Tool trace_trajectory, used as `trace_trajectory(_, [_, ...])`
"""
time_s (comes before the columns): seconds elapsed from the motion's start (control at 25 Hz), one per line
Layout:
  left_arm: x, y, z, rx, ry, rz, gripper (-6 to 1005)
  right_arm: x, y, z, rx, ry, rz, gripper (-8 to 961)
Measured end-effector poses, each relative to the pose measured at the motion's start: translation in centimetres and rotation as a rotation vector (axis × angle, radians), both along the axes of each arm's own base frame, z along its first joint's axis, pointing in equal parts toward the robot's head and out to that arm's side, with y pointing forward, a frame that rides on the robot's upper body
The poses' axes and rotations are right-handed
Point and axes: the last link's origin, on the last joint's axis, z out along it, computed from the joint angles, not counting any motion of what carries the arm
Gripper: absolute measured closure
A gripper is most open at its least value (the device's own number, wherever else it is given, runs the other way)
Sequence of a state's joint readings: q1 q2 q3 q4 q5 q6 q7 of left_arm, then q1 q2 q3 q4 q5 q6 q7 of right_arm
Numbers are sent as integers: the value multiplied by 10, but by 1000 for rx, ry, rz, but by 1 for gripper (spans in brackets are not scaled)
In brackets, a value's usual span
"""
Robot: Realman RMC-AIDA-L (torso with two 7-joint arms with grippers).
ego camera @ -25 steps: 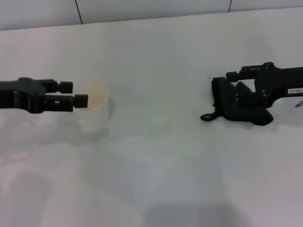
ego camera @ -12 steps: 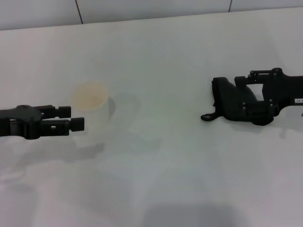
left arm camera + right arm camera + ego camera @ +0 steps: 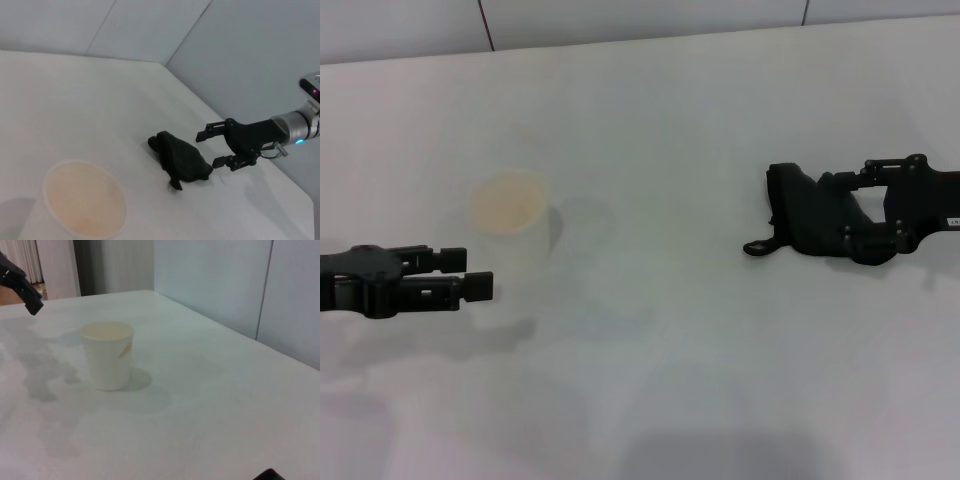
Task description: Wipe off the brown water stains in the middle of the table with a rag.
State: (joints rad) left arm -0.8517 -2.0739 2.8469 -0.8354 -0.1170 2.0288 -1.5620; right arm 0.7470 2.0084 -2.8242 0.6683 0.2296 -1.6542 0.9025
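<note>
The black rag (image 3: 805, 218) lies crumpled on the white table (image 3: 660, 120) at the right, its loop pointing toward the middle. It also shows in the left wrist view (image 3: 181, 160). My right gripper (image 3: 847, 208) is open and empty at the rag's right side (image 3: 210, 148), its jaws above the cloth's edge. My left gripper (image 3: 470, 273) is open and empty, in front of and left of a white paper cup (image 3: 512, 235). No brown water stain shows on the table top in any view.
The cup stands upright with a pale tan inside (image 3: 84, 205) and a small orange mark on its side (image 3: 125, 350). A grey tiled wall (image 3: 620, 15) runs along the table's far edge. Faint grey shadows lie around the cup.
My left gripper has drawn back from the cup's rim toward the front of the table. My right gripper has slid right along the rag. The rag and cup stayed put.
</note>
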Motion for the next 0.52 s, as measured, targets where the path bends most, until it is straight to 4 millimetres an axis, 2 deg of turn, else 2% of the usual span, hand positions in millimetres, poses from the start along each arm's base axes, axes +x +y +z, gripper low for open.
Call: trace_trajectory(0.52, [-12,1,5,66,15,65,124,-4,1,0,5,16,16,274])
